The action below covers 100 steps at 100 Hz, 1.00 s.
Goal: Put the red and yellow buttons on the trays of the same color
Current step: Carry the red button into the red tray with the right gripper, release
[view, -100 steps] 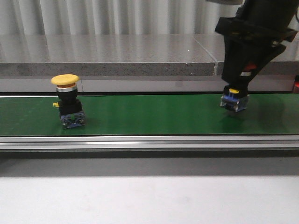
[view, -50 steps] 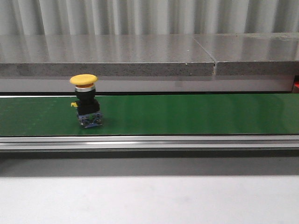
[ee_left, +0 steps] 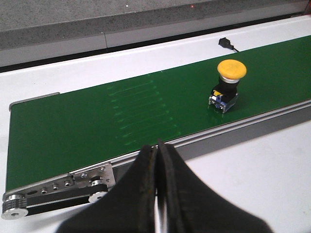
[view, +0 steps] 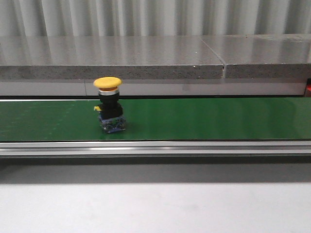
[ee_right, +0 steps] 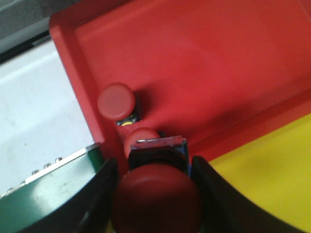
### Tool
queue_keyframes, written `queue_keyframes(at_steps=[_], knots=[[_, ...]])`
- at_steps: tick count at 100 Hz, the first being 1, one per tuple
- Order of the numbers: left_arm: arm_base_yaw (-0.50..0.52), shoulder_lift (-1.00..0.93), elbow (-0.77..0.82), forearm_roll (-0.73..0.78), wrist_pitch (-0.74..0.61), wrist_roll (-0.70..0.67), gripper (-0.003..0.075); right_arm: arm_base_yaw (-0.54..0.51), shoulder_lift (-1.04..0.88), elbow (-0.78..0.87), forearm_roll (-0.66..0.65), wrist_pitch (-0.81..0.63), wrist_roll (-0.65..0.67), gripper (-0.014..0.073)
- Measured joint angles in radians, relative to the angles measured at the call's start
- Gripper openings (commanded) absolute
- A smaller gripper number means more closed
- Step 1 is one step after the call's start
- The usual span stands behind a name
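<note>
Yellow button (view: 109,104) is standing upright on the green conveyor belt (view: 204,119), cap up, well apart from both tools. Left tool (ee_left: 158,154) is sitting pressed together with nothing in it, just off the belt's near rail. Right tool (ee_right: 154,180) is gripping a red button (ee_right: 156,204), clamped on it, above the red tray (ee_right: 214,73). Two more red buttons (ee_right: 116,101) are lying in that tray beside its wall. Yellow tray (ee_right: 272,179) is touching the red tray's edge.
</note>
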<state>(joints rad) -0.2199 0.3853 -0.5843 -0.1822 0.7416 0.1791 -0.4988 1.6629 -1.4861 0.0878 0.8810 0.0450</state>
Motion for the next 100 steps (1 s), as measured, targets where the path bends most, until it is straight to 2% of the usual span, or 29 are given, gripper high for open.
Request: queue_keyframes(at_steps=[40,72,100], knots=[[0.000,0.000,0.000,0.000,0.000,0.000,-0.0020,-0.048,0.260,-0.199,-0.005,0.013,0.032,0.0150],[0.000,0.000,0.000,0.000,0.000,0.002,-0.0020,-0.048,0.394,-0.215,0.016,-0.094,0.038,0.0150],[0.000,0.000,0.000,0.000,0.000,0.002,-0.0020,-0.048,0.457,-0.215,0.067,-0.131,0.038,0.0168]])
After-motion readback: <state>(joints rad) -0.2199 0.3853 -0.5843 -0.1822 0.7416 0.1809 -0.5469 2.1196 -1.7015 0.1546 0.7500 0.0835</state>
